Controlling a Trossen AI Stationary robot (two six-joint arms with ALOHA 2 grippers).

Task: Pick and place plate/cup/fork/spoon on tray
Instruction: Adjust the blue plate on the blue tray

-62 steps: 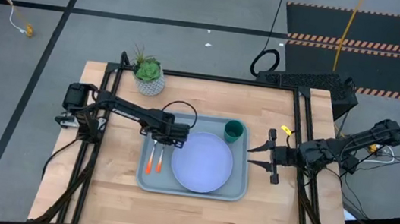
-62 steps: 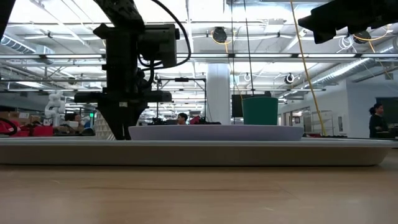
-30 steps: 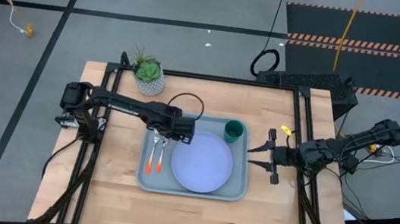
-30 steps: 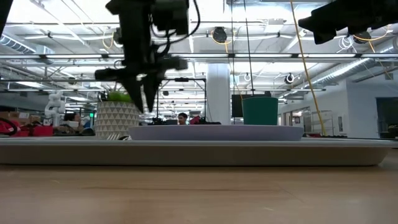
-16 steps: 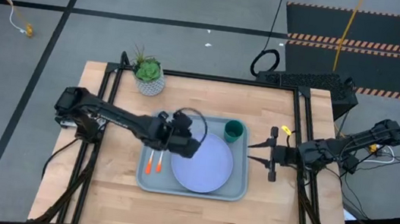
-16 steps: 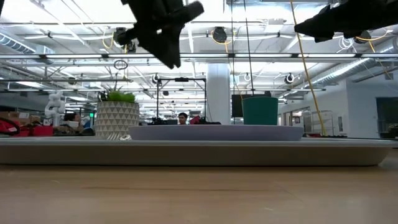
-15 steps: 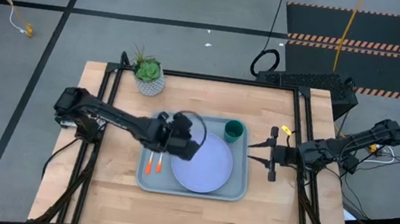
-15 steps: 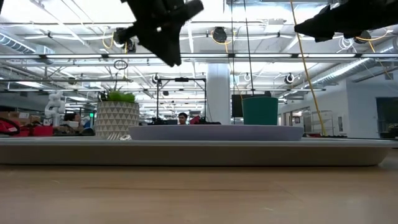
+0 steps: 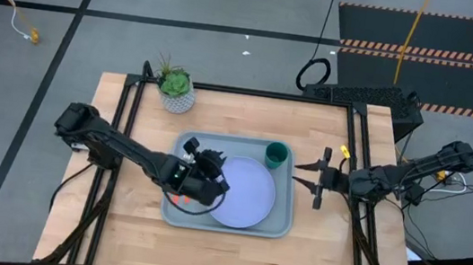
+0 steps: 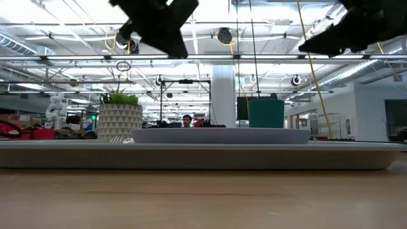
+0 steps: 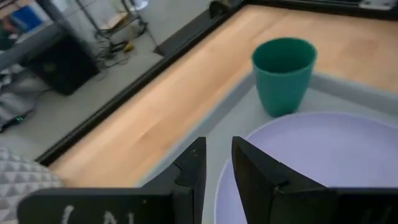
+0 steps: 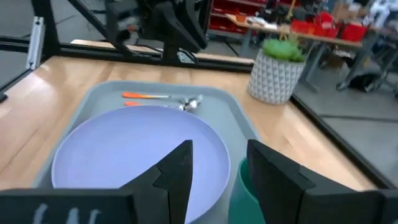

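Wooden table (image 9: 238,119); tray (image 9: 277,225) holds plate (image 9: 247,193); both hands (image 11: 216,163) (image 12: 219,163) open, empty.

- Light came from overhead: in the low view, ceiling strip lights (image 10: 57,25) burned out to white and washed the upper room with glare.
- Against that brightness both arms read as near-black silhouettes, the left tool (image 10: 166,35) showing no surface detail.
- From above, the wooden surface (image 9: 130,228) was evenly and softly lit, with only faint, short shadows beside the tray (image 9: 174,217).
- The plate (image 12: 140,152) showed a smooth, matte sheen without hard highlights.
- In the left wrist view, the near fingers (image 11: 193,171) were soft, and the floor behind the cup (image 11: 283,74) was blurred.
- The right wrist view's distant shelves were out of focus.
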